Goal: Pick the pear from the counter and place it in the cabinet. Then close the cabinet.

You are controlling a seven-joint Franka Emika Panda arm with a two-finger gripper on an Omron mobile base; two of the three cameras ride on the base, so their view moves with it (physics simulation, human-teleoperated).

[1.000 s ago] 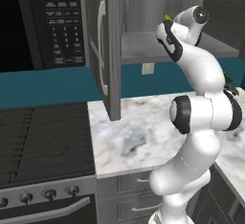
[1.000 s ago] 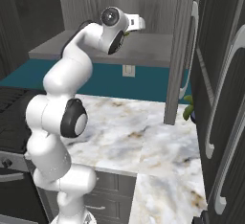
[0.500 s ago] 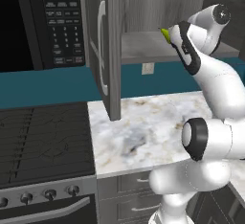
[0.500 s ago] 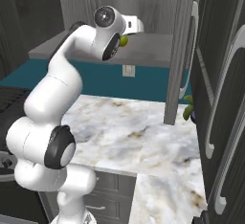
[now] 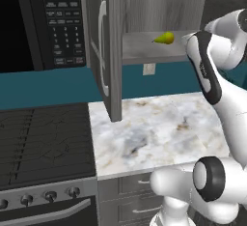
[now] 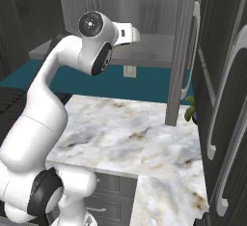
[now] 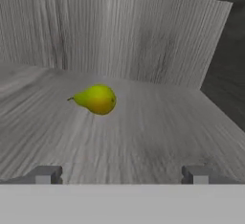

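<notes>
Released since half a second ago, yellow-green pear [image 7: 97,99] lies on its side beyond gripper [image 7: 122,174], whose jaws stand apart, empty

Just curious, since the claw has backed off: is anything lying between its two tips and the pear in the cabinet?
No. In the hand view, only bare grey shelf lies between the open gripper and the pear.
</notes>
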